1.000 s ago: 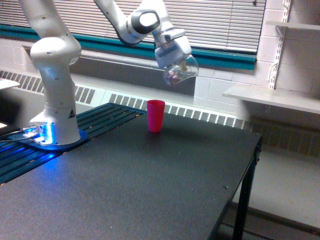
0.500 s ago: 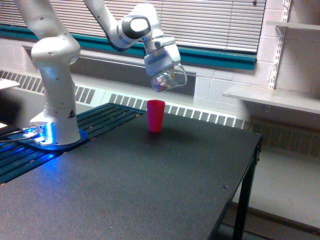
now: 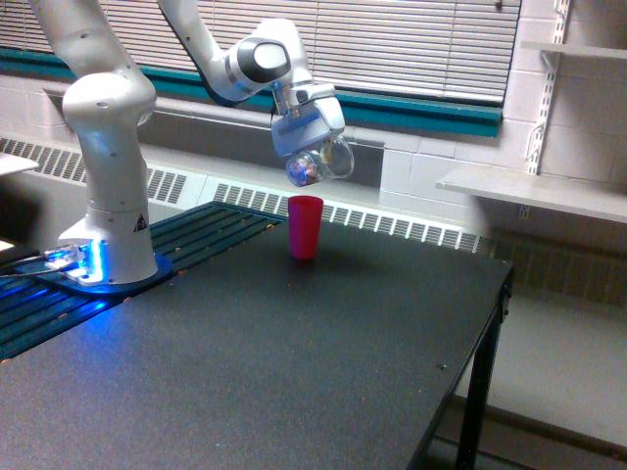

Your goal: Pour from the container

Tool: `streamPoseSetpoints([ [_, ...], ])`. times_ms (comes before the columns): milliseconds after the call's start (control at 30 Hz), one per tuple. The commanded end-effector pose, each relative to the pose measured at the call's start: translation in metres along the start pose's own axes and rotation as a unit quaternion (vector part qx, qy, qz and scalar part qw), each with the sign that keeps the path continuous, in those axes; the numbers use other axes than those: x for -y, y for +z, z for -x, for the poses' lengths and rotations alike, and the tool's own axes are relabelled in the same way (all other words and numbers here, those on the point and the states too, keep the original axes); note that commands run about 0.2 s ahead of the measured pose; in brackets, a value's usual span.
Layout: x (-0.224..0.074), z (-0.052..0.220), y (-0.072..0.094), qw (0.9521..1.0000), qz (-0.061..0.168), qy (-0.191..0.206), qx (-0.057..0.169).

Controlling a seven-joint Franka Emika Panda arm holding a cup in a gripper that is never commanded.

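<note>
The container [image 3: 318,163] is a small clear rounded cup with brownish-red pieces showing near its lower left end. It hangs tilted, mouth toward the exterior view's right, just above the rim of the red cup [image 3: 305,226]. My gripper [image 3: 312,147] is shut on the container from the side. The red cup stands upright on the black table [image 3: 294,362] toward the back. Nothing can be seen falling between the two.
The arm's white base [image 3: 108,215] stands at the exterior view's left with a blue light at its foot. A window with blinds and a radiator grille run behind the table. A grey shelf [image 3: 534,191] sticks out at the right, past the table's edge.
The gripper has carried the container toward the exterior view's left, from the right of the red cup to just over it, and has tipped it further.
</note>
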State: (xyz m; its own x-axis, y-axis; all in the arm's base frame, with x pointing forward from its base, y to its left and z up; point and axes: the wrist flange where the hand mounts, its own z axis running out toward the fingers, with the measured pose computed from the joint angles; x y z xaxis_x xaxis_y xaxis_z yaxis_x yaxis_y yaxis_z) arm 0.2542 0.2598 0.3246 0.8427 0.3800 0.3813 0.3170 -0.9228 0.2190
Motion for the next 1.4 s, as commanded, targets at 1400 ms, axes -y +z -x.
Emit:
streamPoseSetpoints([
  [1400, 0.034, 0.044, 0.022, 0.9974, 0.028, -0.053, 0.04],
])
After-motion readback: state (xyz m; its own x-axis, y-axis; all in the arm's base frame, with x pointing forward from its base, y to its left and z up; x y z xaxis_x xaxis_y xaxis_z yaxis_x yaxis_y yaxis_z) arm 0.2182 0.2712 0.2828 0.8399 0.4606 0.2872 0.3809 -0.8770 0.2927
